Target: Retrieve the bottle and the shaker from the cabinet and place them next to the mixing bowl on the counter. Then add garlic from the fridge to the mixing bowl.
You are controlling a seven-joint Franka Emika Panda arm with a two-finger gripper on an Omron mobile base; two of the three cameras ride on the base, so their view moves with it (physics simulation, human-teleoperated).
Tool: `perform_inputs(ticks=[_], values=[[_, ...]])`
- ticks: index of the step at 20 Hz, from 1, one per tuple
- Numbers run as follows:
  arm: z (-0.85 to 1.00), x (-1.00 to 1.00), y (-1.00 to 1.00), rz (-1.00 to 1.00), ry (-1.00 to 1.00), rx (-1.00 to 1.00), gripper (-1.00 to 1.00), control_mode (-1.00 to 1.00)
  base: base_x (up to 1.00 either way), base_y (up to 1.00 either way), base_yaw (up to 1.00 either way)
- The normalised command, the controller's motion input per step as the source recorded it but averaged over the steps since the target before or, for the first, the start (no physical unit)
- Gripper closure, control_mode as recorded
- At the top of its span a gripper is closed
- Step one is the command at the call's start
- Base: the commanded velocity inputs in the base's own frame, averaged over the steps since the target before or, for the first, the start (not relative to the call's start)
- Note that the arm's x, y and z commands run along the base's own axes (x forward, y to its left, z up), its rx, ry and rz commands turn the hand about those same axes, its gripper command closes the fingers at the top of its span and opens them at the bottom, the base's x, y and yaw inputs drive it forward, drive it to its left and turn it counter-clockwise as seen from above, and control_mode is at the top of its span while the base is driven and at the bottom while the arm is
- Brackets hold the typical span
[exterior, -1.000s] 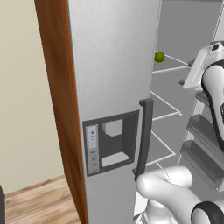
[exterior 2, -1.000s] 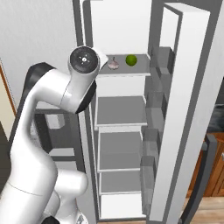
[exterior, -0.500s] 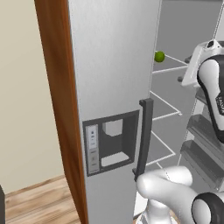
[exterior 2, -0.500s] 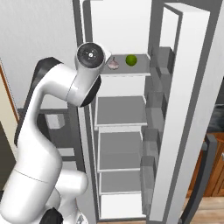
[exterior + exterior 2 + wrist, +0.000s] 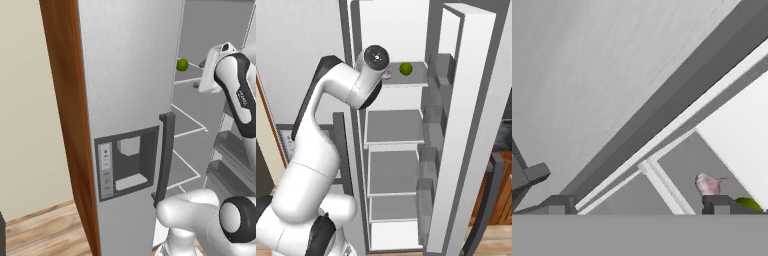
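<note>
The garlic (image 5: 708, 184), a small pinkish bulb, lies on the top shelf of the open fridge; in the right base view the garlic (image 5: 387, 75) peeks out from behind my wrist. My gripper (image 5: 637, 207) is open, its two dark fingertips wide apart with nothing between them, and the garlic sits just above the right one. In the left base view the gripper (image 5: 203, 65) is raised at top-shelf height, pointing into the fridge. The bottle, the shaker and the mixing bowl are out of view.
A green lime (image 5: 405, 68) rests on the same shelf right of the garlic. Below are bare grey shelves (image 5: 393, 127). The open fridge door (image 5: 466, 125) with bins stands to the right. The shut door with dispenser (image 5: 127, 165) and handle (image 5: 164, 155) is on the left.
My arm has swung up and in toward the top shelf, bringing the hand closer to the garlic and lime. The jaws stay open.
</note>
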Motion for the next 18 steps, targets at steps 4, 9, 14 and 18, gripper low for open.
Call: perform_inputs(ticks=[4,9,14,18], values=[[0.00,0.34,-0.09,0.08,0.08,-0.12,-1.00,-1.00,0.00,0.00,0.00],[0.00,0.20,-0.06,0.00,0.10,-0.12,-1.00,-1.00,0.00,0.00,0.00],[-0.15,0.30,0.00,0.00,0.02,-0.02,-1.00,-1.00,0.00,0.00,0.00],[-0.31,0.38,0.00,0.00,-0.01,0.00,-1.00,-1.00,0.00,0.00,0.00]])
